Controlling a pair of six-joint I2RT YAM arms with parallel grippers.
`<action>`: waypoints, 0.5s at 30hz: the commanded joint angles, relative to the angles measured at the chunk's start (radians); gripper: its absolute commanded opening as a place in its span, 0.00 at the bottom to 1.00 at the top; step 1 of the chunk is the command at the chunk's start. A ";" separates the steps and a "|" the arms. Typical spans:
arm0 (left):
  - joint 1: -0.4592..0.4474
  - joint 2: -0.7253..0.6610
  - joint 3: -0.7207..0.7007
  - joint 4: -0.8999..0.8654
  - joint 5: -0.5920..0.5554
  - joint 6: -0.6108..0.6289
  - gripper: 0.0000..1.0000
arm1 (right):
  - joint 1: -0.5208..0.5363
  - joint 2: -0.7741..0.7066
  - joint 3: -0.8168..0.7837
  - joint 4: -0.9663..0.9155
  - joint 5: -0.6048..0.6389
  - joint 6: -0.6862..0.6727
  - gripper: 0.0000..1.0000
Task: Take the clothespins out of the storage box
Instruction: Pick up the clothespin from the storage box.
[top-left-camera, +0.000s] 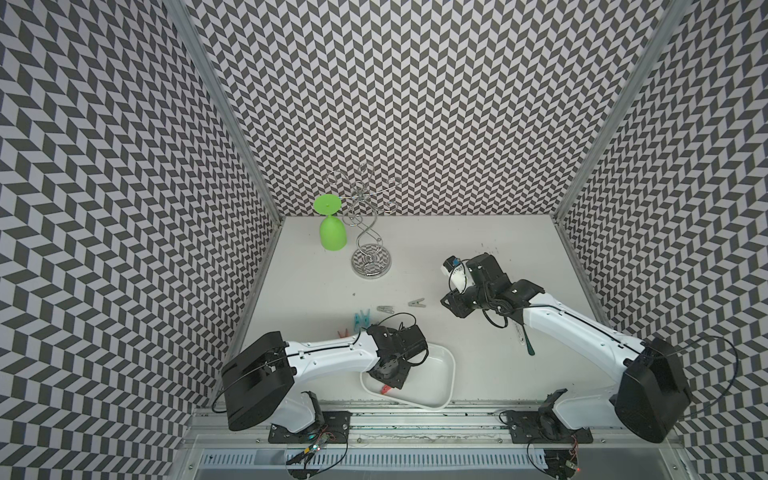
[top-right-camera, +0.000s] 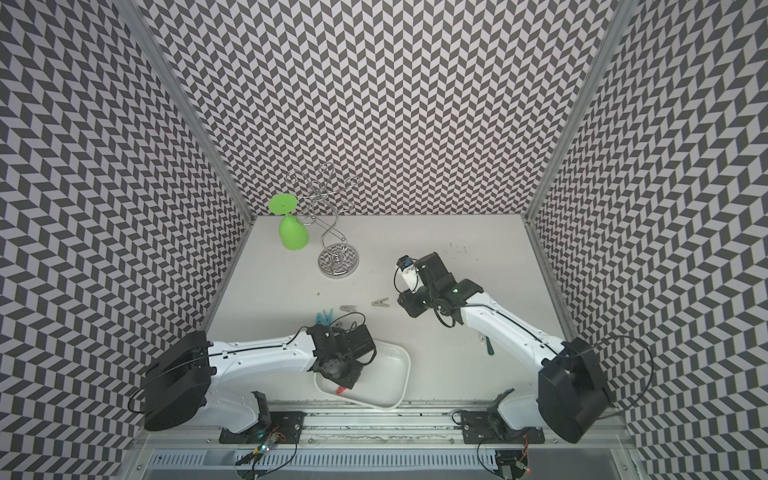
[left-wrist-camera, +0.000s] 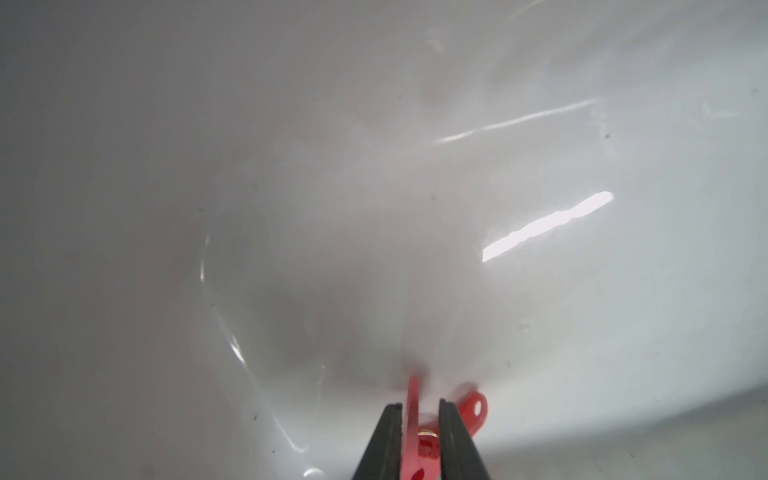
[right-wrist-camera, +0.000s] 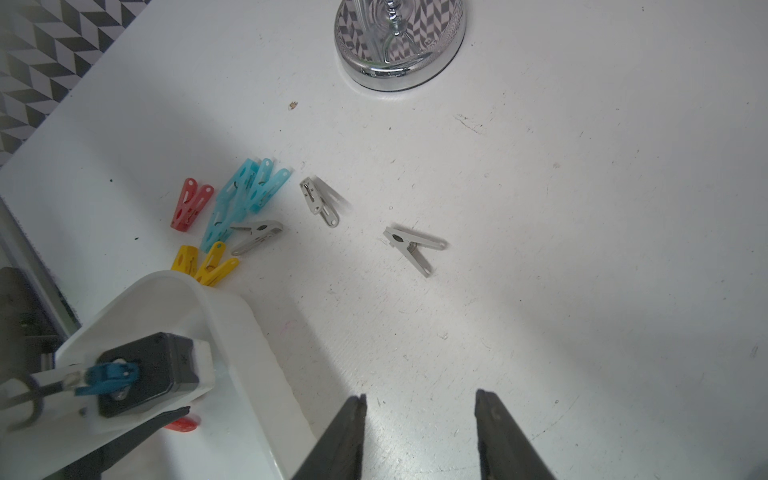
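Clothespins (right-wrist-camera: 257, 187) lie heaped on the table (right-wrist-camera: 540, 208) just beyond the storage box (top-left-camera: 436, 374), where the left gripper (left-wrist-camera: 419, 409) straddles a red peg (left-wrist-camera: 422, 455), apparently the last, ready for gripping; rightward, the right gripper (right-wrist-camera: 420, 395) hovers empty, fingers apart.

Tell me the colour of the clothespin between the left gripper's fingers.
Red clothespin, between the left gripper's fingers; clearest in the left wrist view.

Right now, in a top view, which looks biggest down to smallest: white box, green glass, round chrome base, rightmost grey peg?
1. storage box
2. green glass and chrome base: look alike; the glass hangs nearer the camera
3. grey clothespin
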 joint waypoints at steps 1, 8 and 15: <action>0.002 0.009 -0.002 0.012 0.015 0.009 0.21 | 0.005 0.004 0.012 0.021 -0.011 -0.007 0.46; 0.015 0.051 -0.002 0.008 0.017 0.011 0.21 | 0.005 -0.009 0.006 0.021 -0.005 -0.008 0.46; 0.016 0.057 0.008 0.004 0.003 0.015 0.11 | 0.005 -0.009 0.015 0.015 0.002 -0.014 0.46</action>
